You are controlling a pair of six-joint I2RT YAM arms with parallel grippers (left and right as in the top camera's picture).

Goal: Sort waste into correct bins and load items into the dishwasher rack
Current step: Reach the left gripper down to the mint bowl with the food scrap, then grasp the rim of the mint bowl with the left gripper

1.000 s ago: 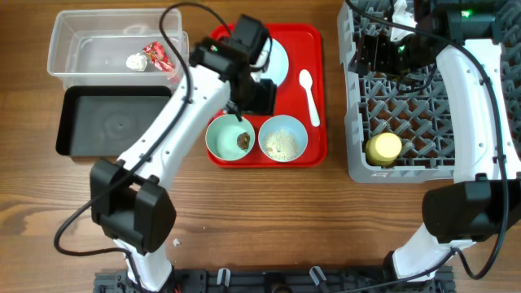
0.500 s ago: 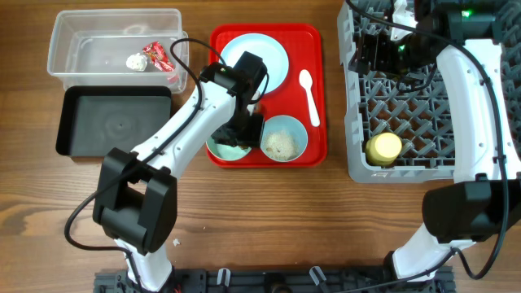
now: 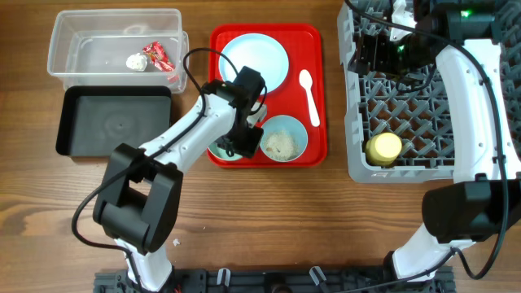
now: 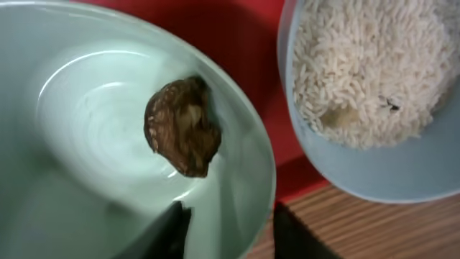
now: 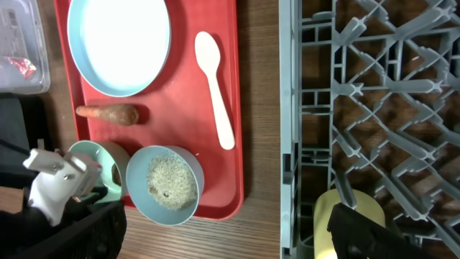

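My left gripper (image 3: 236, 143) is open and straddles the near rim of the left pale blue bowl (image 3: 215, 151). In the left wrist view one finger is inside the bowl (image 4: 93, 122) and one outside, gripper (image 4: 230, 234). A brown food scrap (image 4: 183, 127) lies in it. The second bowl (image 3: 282, 140) holds white rice (image 4: 366, 65). The plate (image 3: 256, 59), white spoon (image 3: 308, 94) and carrot (image 5: 108, 113) lie on the red tray (image 3: 317, 49). The yellow cup (image 3: 383, 149) lies in the grey rack (image 3: 407, 106). My right gripper (image 5: 226, 223) is open and empty above the rack.
The clear tub (image 3: 81, 49) at the back left holds the red-and-white wrapper (image 3: 157, 54) and the white tissue (image 3: 136, 61). The black tray (image 3: 114, 122) sits in front of it. My left arm hides the carrot in the overhead view.
My left gripper has moved from over the plate toward the table front and come down on the left bowl's rim. The plate is uncovered. The right arm has not moved.
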